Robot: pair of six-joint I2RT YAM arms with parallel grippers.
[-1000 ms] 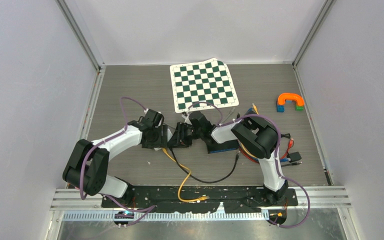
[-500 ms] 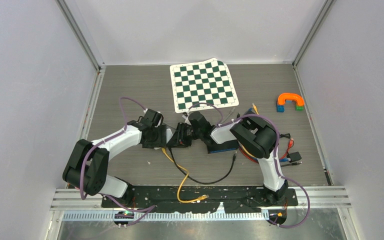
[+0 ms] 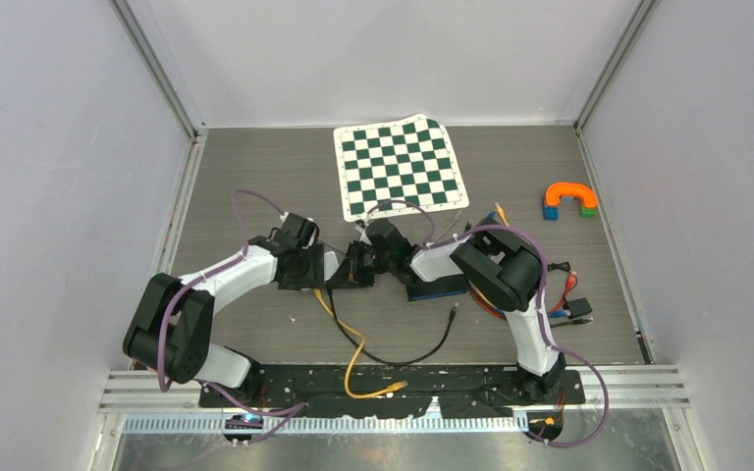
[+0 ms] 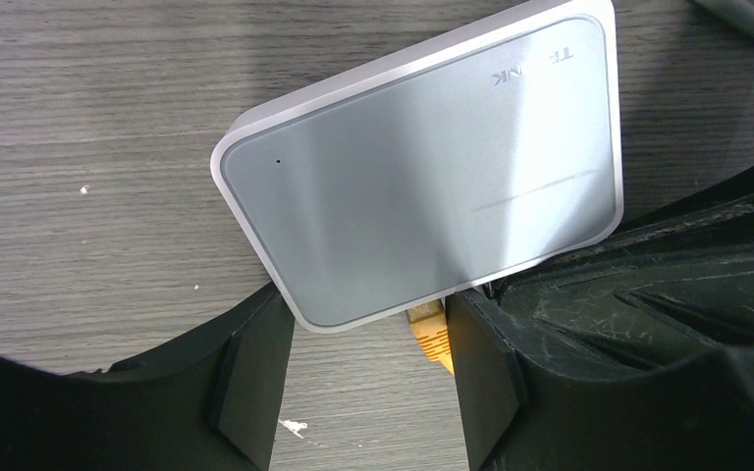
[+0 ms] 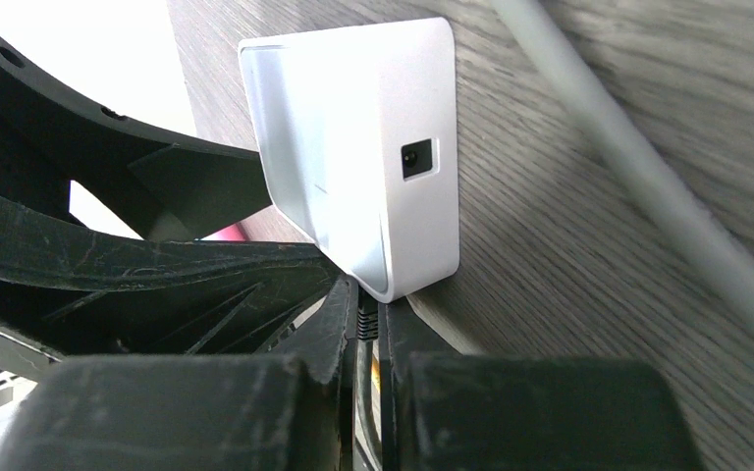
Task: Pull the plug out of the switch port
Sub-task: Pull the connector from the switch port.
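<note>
Grey plastic with a TP-LINK mark, the network switch (image 4: 422,186) lies flat on the wood-grain bench (image 3: 255,177), a little left of its middle and about halfway between the near and far edges, and both grippers meet on it. The step in hand is, as I judge it, the grasp just before the pull. The left gripper (image 4: 368,304) is spread wide across the port end of the switch. Its fingers (image 4: 250,383) touch the case on both sides, which I read as a hold against sliding. Between them the yellow plug (image 4: 430,332) sits in its port, close beside one finger. The right gripper (image 5: 368,316) is pressed almost together on a dark plug (image 5: 366,332) at the lower edge of the switch. This plug seems to belong to the black cable (image 3: 407,355), but the view is too tight to be sure. The next move calls for a straight pull of the right gripper along the port axis, away from the case, while the left one holds firm. If the latch tab is not pressed, the whole switch may come along. The left arm (image 3: 231,275) reaches low from the near left corner toward the middle. The right arm (image 3: 506,275) is folded at its elbow and reaches to the left, so the two wrists stand nose to nose.
</note>
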